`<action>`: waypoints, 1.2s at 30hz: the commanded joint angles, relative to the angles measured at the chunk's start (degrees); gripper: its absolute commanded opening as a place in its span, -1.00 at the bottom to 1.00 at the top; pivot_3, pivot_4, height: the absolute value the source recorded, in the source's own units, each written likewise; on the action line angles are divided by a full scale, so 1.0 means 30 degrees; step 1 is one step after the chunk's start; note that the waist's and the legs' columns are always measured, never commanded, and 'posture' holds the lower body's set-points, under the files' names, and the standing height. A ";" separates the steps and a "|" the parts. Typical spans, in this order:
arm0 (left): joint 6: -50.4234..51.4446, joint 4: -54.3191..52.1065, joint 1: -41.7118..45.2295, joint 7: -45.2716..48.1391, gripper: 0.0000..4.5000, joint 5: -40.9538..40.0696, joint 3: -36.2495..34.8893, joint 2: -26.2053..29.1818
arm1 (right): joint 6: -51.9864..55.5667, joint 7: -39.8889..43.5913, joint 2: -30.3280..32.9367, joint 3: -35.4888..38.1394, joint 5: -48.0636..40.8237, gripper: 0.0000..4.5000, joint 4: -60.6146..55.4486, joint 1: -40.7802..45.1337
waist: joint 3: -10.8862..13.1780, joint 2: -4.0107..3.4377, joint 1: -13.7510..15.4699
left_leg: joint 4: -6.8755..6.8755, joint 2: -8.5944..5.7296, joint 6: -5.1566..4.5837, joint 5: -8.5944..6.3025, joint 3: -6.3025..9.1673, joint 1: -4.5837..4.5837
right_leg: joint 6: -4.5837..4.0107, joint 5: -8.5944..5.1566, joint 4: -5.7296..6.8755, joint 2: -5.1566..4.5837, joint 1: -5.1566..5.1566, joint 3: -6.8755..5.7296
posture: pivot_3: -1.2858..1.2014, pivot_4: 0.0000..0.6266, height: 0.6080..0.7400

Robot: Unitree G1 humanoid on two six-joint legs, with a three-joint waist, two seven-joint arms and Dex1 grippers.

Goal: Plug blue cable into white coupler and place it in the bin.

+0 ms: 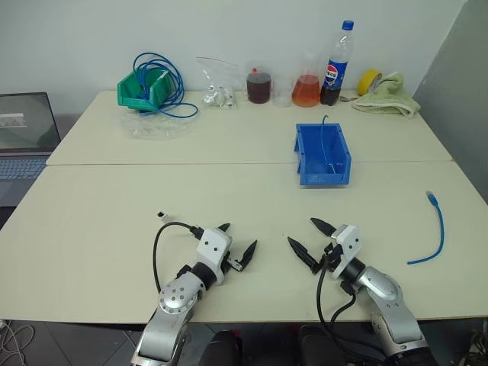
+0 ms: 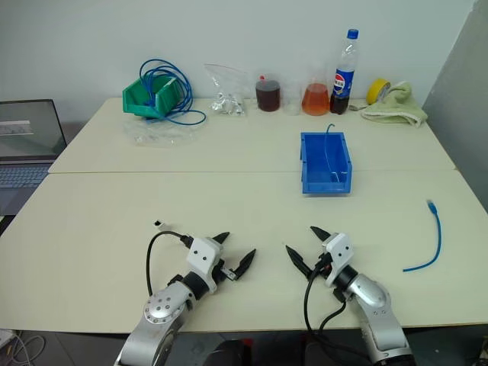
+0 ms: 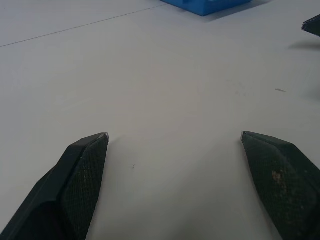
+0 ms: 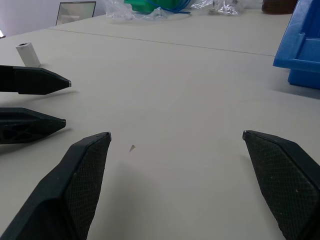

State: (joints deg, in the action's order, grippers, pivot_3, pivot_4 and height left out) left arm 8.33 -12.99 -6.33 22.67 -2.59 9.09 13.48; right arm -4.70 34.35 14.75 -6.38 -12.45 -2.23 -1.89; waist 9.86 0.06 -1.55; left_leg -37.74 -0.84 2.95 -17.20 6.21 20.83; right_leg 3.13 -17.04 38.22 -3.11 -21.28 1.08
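Both grippers empty and spread wide above the near edge of the worktop (image 1: 252,175); nothing held.

With the bin (image 1: 323,155) as landmark: the white coupler (image 1: 162,216) lies on the worktop well to its left and nearer to me, just beyond my left gripper (image 1: 237,245), whose fingers stand apart over bare surface. My right gripper (image 1: 308,240), equally open, hangs nearer to me than the bin, almost straight in front of it. A thin blue strand shows inside the bin. The blue cable (image 1: 431,233) lies curved on the worktop, right of the bin and nearer to me, well apart from both grippers.
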 commanded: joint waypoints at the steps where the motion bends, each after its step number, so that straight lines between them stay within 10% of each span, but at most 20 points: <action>1: 0.0099 -0.0294 -0.0520 0.0154 0.97 -0.0272 0.0091 0.0027 | -0.0361 -0.0101 -0.0068 0.0010 0.0064 1.00 -0.0689 -0.0181 | -0.0001 -0.0002 0.0000 | 0.0000 0.0000 0.0000 0.0000 -0.0001 0.0000 | 0.0000 0.0000 0.0000 0.0000 0.0000 0.0001 | 0.03 -0.52 1.00; 36: -0.0745 -0.3859 -0.3939 0.2214 0.97 -0.2046 0.0083 0.1715 | -0.0602 0.0251 0.0055 -0.0251 0.0007 1.00 -0.0566 -0.0329 | -0.0004 -0.0004 -0.0025 | 0.0006 0.0103 -0.0003 -0.0002 -0.0025 0.0003 | -0.0001 -0.0001 -0.0016 0.0013 0.0000 0.0003 | 0.03 -0.52 1.00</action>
State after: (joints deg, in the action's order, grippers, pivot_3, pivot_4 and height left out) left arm 6.63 -22.06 -17.89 28.46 -7.16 9.72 18.14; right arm -5.70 34.69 14.85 -6.94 -12.42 -2.63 -2.88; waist 9.85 0.05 -1.62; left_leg -37.72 -0.54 2.94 -17.20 6.13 20.84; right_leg 3.13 -17.04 38.18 -3.08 -21.28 1.09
